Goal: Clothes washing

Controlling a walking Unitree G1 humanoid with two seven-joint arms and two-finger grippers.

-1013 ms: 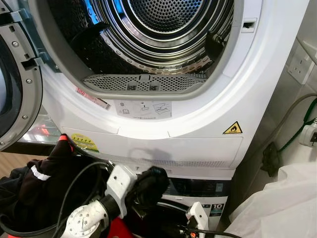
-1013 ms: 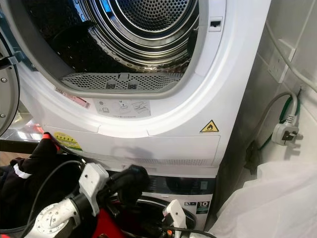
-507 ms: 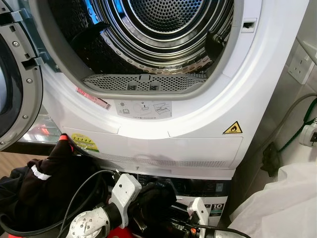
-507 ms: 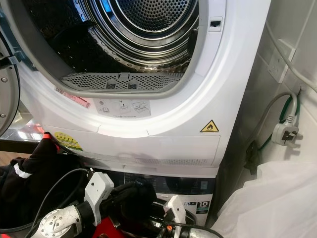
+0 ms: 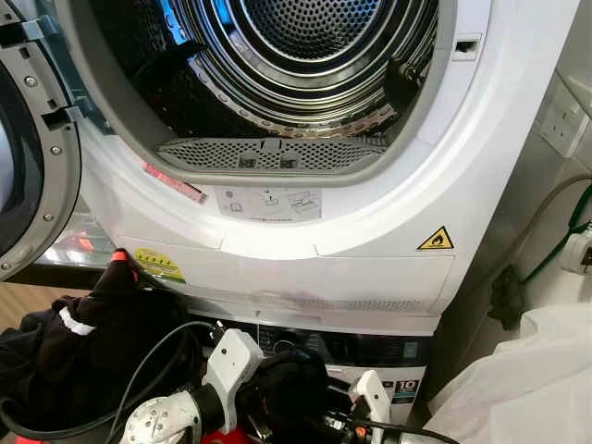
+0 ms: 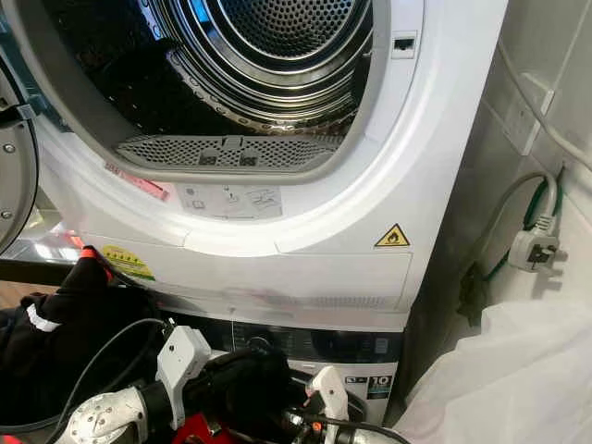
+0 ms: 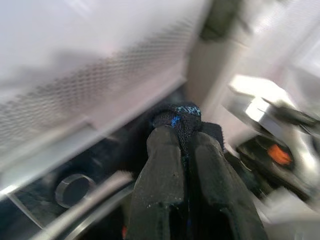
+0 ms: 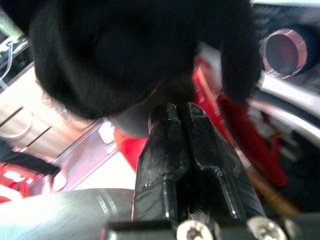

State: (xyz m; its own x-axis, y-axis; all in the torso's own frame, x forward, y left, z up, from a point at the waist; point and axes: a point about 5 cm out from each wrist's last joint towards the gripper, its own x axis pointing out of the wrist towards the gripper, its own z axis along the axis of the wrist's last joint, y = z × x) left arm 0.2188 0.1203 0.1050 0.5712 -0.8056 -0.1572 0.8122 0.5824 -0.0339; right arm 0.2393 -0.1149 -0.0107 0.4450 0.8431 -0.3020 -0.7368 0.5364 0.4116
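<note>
Left wrist view shows your left gripper (image 7: 184,145) pinching a black garment (image 5: 291,388) low before the washer, right gripper (image 8: 182,125) pressed together; next, lift it toward the open drum (image 5: 277,65).

You're facing the dryer (image 6: 435,166), door wide open, its drum (image 6: 268,46) bare metal. Low down, your left gripper (image 6: 242,370) is bundled in black cloth (image 6: 245,384) before the lower machine's control panel (image 6: 324,342). More dark clothing (image 6: 55,342) is heaped at left.
</note>
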